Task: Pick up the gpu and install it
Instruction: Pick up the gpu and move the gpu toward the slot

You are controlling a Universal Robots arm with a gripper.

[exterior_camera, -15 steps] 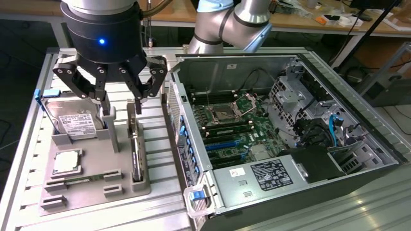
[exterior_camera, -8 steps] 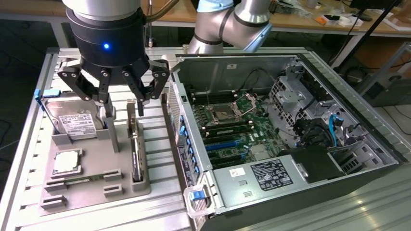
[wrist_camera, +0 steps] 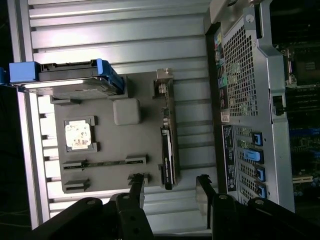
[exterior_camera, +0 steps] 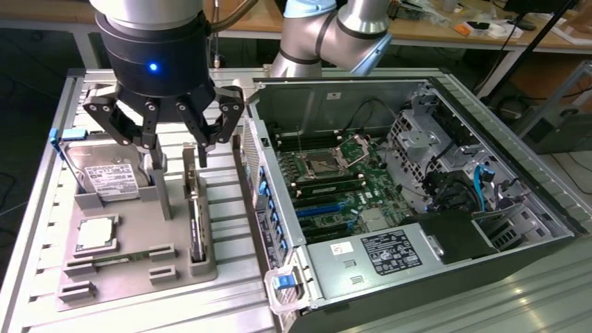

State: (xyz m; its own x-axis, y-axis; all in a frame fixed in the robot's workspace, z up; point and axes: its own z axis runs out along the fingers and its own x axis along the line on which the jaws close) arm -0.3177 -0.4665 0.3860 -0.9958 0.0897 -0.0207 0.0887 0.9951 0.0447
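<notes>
The gpu [exterior_camera: 195, 215] is a thin dark card standing on edge in a slot of the grey parts tray [exterior_camera: 138, 281], with its pale metal bracket at the far end. In the wrist view the gpu [wrist_camera: 168, 150] runs lengthwise between the two fingers, with its bracket [wrist_camera: 164, 82] at the end away from them. My gripper [exterior_camera: 176, 142] hangs open above the card's far end, not touching it. In the wrist view my gripper [wrist_camera: 170, 189] has one finger on each side of the card's line and nothing between them.
On the tray sit a silver hard drive [exterior_camera: 109, 177] in a blue frame, a processor [exterior_camera: 96, 234] and a narrow memory stick [exterior_camera: 116, 260]. The open computer case [exterior_camera: 407, 90] lies to the exterior view's right, its motherboard [exterior_camera: 324, 180] exposed. A slatted aluminium table [exterior_camera: 231, 305] carries everything.
</notes>
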